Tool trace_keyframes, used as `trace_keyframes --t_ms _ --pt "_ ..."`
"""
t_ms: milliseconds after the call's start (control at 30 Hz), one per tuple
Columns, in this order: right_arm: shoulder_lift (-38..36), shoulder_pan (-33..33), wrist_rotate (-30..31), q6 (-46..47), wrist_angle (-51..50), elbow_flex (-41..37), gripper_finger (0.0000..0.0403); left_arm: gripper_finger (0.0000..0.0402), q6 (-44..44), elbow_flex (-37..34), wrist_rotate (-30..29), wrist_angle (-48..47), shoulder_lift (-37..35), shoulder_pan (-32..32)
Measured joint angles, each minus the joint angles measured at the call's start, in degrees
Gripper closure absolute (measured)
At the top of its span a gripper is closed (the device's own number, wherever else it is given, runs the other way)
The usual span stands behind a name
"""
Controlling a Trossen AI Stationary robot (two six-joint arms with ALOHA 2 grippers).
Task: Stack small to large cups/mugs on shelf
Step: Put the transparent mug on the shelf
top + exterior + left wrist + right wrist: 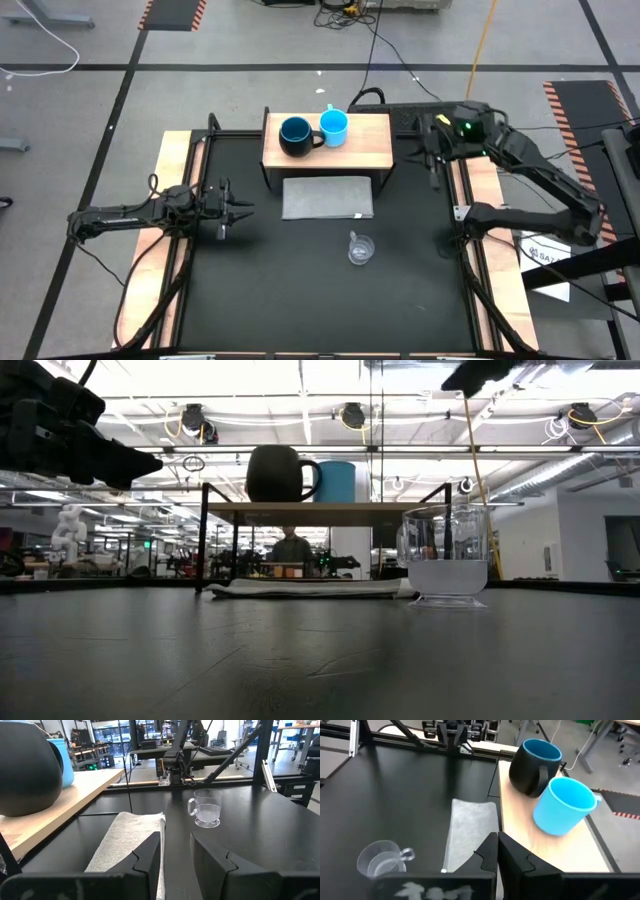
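The dark navy mug (pixel 296 135) and the light-blue mug (pixel 334 127) stand side by side on the wooden top of the shelf (pixel 365 150), at the far middle of the table. The small clear cup (pixel 361 249) stands upright on the black table, nearer than the shelf; it also shows in the low view (pixel 446 555). My left gripper (pixel 242 208) hovers at the table's left, slightly open and empty, pointing toward the right. My right gripper (pixel 432 168) hovers to the right of the shelf, shut and empty.
A flat grey mat (pixel 328 197) lies on the table just in front of the shelf. Wooden strips and a dark frame (pixel 190 250) run along the table's left and right edges. The black table surface (pixel 280 290) lies bare around the clear cup.
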Motion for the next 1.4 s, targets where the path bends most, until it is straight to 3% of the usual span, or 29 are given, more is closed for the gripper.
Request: trace_keyframes --t_ms 800,1100,1400 --pt "-28.2 -5.4 3.1 13.9 17.9 -31.1 0.0403 0.0293 0.5 0.0 0.0 0.0 0.0 0.0" --pt "-36.0 -5.4 3.1 25.1 41.4 -49.1 0.0403 0.0293 0.9 0.0 0.0 0.0 0.0 0.0" --pt "-37.8 -5.4 3.3 28.2 53.3 -59.1 0.0403 0.0293 0.7 0.0 0.0 0.0 0.0 0.0"
